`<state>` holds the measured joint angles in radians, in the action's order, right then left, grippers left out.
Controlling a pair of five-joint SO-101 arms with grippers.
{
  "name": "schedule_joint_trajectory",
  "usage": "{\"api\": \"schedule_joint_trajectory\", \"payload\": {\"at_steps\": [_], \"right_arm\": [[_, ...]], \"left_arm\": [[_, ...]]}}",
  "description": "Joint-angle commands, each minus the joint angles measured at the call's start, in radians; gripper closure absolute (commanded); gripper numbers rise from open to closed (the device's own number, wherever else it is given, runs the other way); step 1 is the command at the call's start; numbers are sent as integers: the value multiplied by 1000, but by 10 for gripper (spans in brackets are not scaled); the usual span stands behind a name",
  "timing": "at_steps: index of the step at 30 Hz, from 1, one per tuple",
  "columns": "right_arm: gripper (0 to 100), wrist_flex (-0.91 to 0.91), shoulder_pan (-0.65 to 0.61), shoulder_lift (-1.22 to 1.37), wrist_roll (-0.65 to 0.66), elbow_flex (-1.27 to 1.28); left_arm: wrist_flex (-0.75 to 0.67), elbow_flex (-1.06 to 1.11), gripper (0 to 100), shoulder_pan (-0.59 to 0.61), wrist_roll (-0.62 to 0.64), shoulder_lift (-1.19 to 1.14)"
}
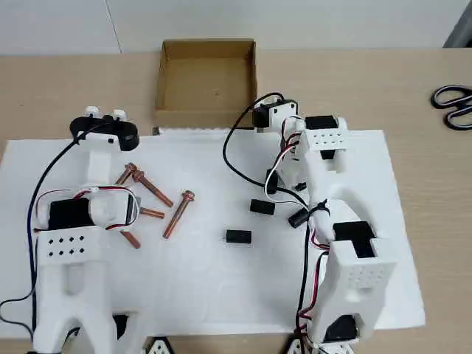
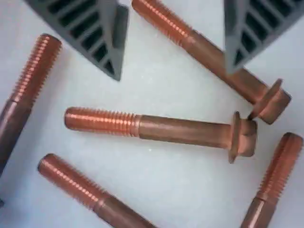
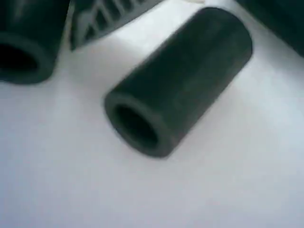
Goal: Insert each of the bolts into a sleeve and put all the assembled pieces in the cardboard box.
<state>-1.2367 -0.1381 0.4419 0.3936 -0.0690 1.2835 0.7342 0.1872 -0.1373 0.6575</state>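
Left arm is folding down over the bolts (image 1: 151, 195). Left gripper (image 2: 173, 73) is hanging wide open just above them, gripping nothing. Right gripper (image 3: 190, 5) is holding a sleeve over a lying one (image 3: 175, 85). High view is showing three sleeves (image 1: 237, 237) loose on the white sheet (image 1: 199, 280), with the cardboard box (image 1: 206, 81) beyond its far edge. Left wrist view is resolving threads and flanged heads.

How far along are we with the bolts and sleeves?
Nothing looks done yet: the brown cardboard box holds no pieces. The right hand is gripping a sleeve; the left hand is open just above the copper threaded bolts, and the other black cylindrical sleeves lie apart from them on the white sheet. Every insertion and all the boxing are left.
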Motion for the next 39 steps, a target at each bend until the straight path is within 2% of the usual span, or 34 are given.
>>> {"api": "schedule_joint_trajectory", "payload": {"at_steps": [1,5,14,19,23,30,39], "right_arm": [[846,44,-4,25,11,-34],[922,33,-4,21,8,-34],[921,-38,-42,19,6,-35],[924,-128,-127,-8,3,-40],[993,-166,-162,-67,0,-40],[991,-197,-159,-196,-48,-37],[991,-220,-140,-203,-48,-35]], "left_arm": [[-15,-5,861,-6,0,-2],[-15,-5,862,-6,2,-2],[-15,-2,862,-6,2,-2],[-20,30,862,-6,2,3],[-17,44,862,-6,2,6],[-15,44,863,-5,2,2],[-5,64,863,-2,2,6]]}}
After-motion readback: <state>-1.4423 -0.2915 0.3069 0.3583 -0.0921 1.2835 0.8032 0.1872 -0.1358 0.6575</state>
